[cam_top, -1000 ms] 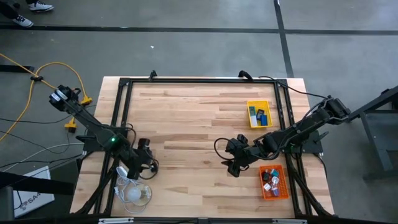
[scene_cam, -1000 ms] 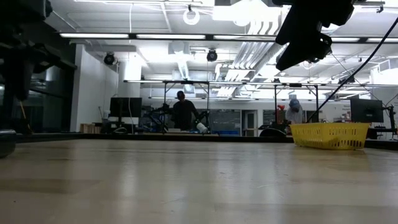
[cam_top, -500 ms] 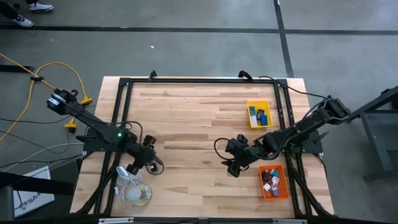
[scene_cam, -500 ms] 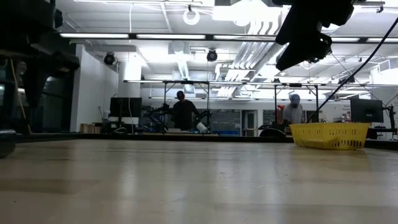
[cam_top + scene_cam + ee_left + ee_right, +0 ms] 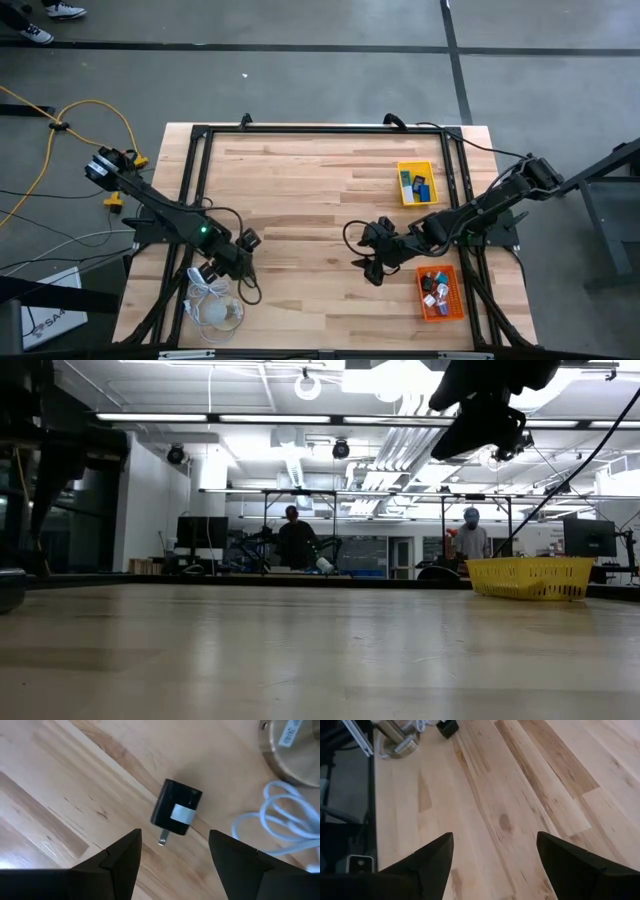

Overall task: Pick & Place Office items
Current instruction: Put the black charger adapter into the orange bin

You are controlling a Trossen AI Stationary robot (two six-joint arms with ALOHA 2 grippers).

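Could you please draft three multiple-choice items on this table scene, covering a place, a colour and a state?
1. Where does the black plug adapter lie?
A. In the yellow tray
B. On the bare wood ahead of the left gripper
C. In the orange tray

2. What colour is the tray nearer the table's far edge?
A. Yellow
B. Green
C. Purple

3. How do the right gripper's jaws stand?
A. Shut on a white cord
B. Shut on a tray
C. Open, with nothing between them

Answers:
1 B: the left wrist view shows it flat on the planks beyond the jaws.
2 A: the high view shows it yellow, the orange tray nearer.
3 C: only bare wood shows between them.
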